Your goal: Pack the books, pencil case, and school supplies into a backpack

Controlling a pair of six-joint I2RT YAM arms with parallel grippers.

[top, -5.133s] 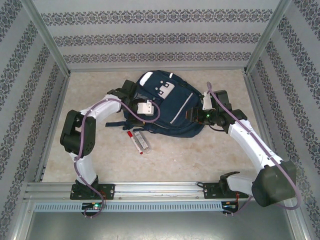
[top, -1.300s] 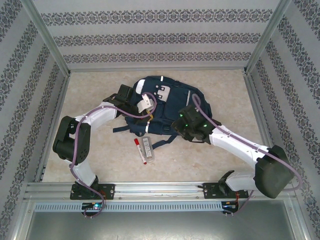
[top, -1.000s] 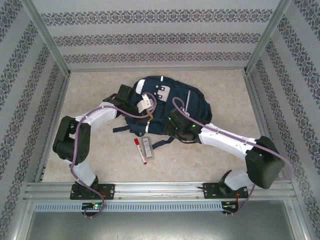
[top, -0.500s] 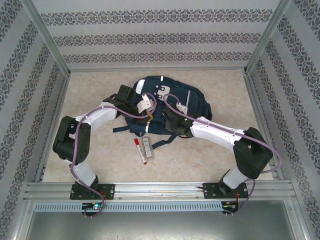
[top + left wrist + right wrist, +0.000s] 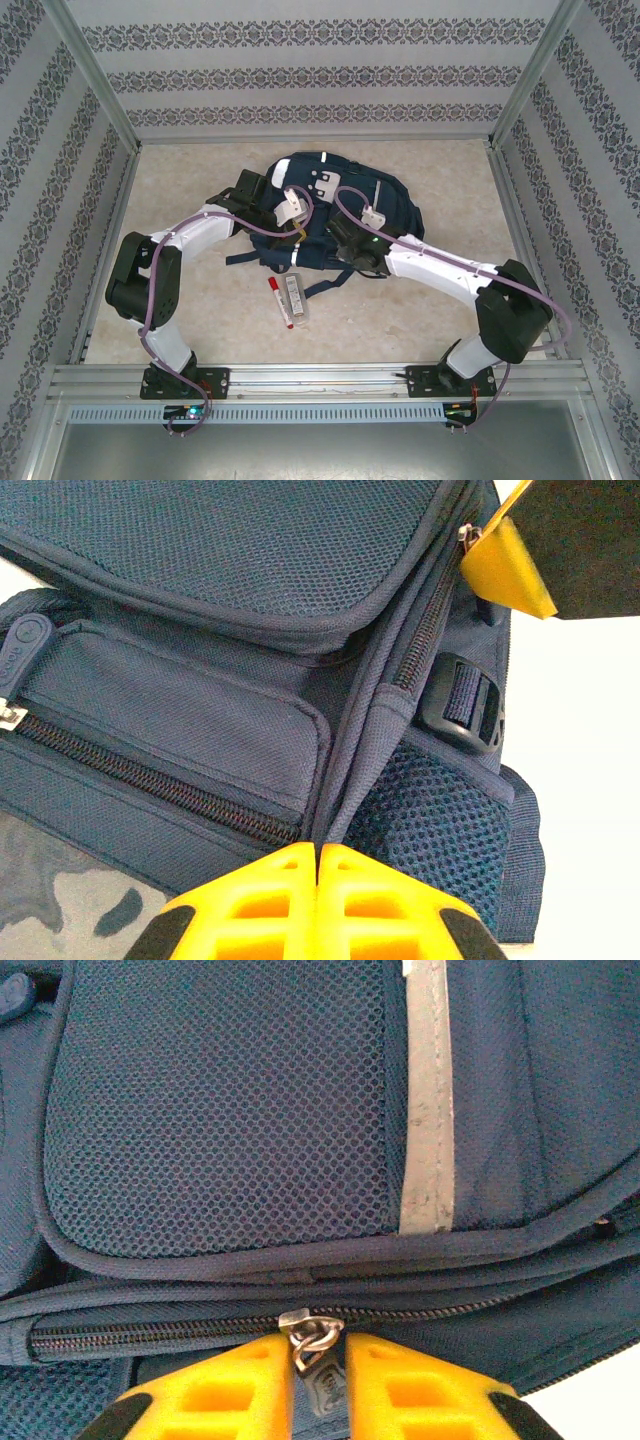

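Observation:
The navy backpack [image 5: 335, 200] lies in the middle of the table. My left gripper [image 5: 318, 852] is shut on a fold of its fabric beside a side zipper, at the bag's left edge [image 5: 298, 228]. At the bag's near edge, my right gripper [image 5: 320, 1360] is closing its yellow fingers [image 5: 240, 1385] on the metal-ringed zipper pull [image 5: 318, 1345]. The clear pencil case [image 5: 294, 295] lies on the table in front of the bag. A white marker with red ends [image 5: 279, 303] lies beside the case. The books are out of view.
A black buckle [image 5: 462, 702] and a mesh side pocket [image 5: 430, 825] sit just right of the left gripper's pinch. A grey reflective stripe [image 5: 428, 1100] runs down the mesh panel above the zipper. Patterned walls enclose the table on three sides.
My right arm moved a little left and down at the backpack's near edge, and its jaws narrowed around the zipper pull. The left gripper closed on the fabric; the bag shifted earlier.

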